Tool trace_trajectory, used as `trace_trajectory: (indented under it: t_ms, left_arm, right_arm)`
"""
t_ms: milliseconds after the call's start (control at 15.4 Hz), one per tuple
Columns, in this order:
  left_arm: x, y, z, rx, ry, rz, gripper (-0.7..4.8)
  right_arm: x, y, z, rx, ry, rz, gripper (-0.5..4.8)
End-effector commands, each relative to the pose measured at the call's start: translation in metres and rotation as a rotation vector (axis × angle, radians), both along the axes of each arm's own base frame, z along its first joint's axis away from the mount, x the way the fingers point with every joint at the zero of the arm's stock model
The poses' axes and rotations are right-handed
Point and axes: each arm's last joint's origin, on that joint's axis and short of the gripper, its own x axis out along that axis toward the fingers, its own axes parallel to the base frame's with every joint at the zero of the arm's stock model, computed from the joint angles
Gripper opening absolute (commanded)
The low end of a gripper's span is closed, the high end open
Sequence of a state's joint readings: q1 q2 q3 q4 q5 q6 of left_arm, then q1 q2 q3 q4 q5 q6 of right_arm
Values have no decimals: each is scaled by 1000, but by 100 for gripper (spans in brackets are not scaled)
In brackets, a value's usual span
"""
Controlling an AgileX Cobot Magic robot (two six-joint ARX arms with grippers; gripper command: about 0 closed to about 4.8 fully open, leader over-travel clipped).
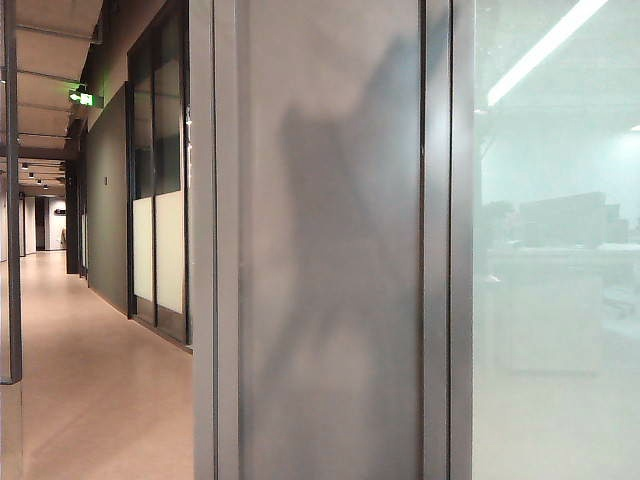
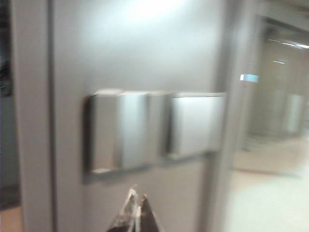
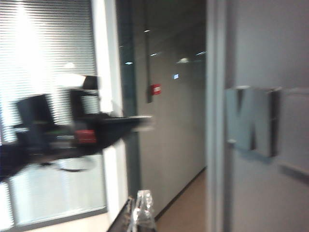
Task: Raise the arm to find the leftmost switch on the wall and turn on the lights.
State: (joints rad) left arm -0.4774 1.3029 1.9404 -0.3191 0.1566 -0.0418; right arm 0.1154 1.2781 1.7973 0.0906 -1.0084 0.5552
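Observation:
A silver switch block (image 2: 154, 128) is mounted on the grey wall panel (image 1: 330, 240). In the blurred left wrist view, the leftmost switch (image 2: 105, 130) is the end rocker nearest the panel's dark seam. My left gripper (image 2: 137, 200) is shut and empty, pointing at the wall just under the block and not touching it. My right gripper (image 3: 140, 200) is also shut and empty, held off to the side of the panel. The right wrist view shows the block (image 3: 253, 123) edge-on and a blurred dark arm (image 3: 72, 133). The exterior view shows only the arms' shadow (image 1: 340, 200).
A corridor (image 1: 90, 380) with a tan floor runs along the left of the panel, with dark glass doors (image 1: 160, 200) and a green exit sign (image 1: 84, 98). Frosted glass (image 1: 550, 260) with an office behind it lies to the right. A blinded window (image 3: 48, 72) shows in the right wrist view.

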Motion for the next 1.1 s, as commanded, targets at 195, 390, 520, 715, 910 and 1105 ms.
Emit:
trace_trajectory:
  t_ms: [195, 390, 520, 715, 910, 1105]
  left_arm:
    - [-67, 33, -4, 134, 0, -10, -6]
    - [-96, 51, -25, 129, 5, 63, -6]
    - [-111, 62, -45, 137, -2, 178, -6]
    - [-125, 72, -79, 114, -1, 263, -5]
    - [-128, 75, -122, 128, 41, 311, -6]
    - [-122, 70, -175, 156, 48, 239, -6]
  right_arm:
    - [-12, -5, -1, 38, 66, -146, -1]
    - [-27, -9, -5, 18, 72, -314, -1]
    - [-41, -13, -10, -32, 79, -433, -1]
    - [-56, -18, -22, -128, 124, -581, -1]
    - [-65, -22, -46, -164, 190, -728, -1]
    - [-74, -25, -94, -177, 214, -791, -1]
